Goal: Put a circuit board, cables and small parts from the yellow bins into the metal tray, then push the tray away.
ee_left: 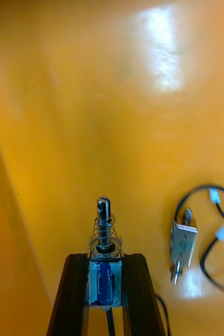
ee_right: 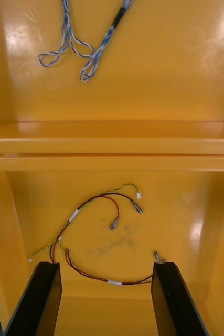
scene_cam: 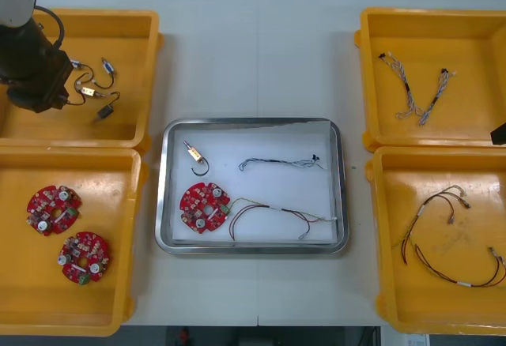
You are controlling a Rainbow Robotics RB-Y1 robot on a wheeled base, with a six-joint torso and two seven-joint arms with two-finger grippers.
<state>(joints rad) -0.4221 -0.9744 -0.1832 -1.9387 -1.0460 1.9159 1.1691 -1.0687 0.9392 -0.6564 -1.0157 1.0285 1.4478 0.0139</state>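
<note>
- The left hand (ee_left: 105, 258) works at the upper left of the front view, low inside the upper left bin (scene_cam: 146, 34), under the dark left arm (scene_cam: 28, 62).
- Its fingers (ee_left: 70, 294) are clamped on a small metal part (ee_left: 105, 247). They stand apart by the part's width, and its spring and pin reach out past the fingertips.
- A second part (ee_left: 182, 244) lies on the bin floor just beside the held one, with a black cable (ee_left: 216, 262) curling from it.
- The right hand (ee_right: 106, 268) shows as a dark sliver at the right edge of the front view, where the two right bins meet. Its fingers stand wide apart with nothing between them.
- The right hand hangs over the lower right bin (scene_cam: 379, 243). Red and yellow cables (ee_right: 91, 220) lie on the bin floor beyond the fingertips.
- The upper right bin (scene_cam: 368, 77) holds blue and white cables (scene_cam: 419, 93).
- The tray (scene_cam: 166, 196) sits at the middle of the table (scene_cam: 253, 54), white inside.
- In the tray, a board (scene_cam: 204, 207) lies at lower left and a tray part (scene_cam: 194, 155) with a black lead at upper left. A twisted cable (scene_cam: 281, 162) runs across the upper middle and a red-yellow cable (scene_cam: 273, 216) along the lower edge.
- The lower left bin (scene_cam: 16, 283) holds two spare boards (scene_cam: 53, 208), near each other but apart.
</note>
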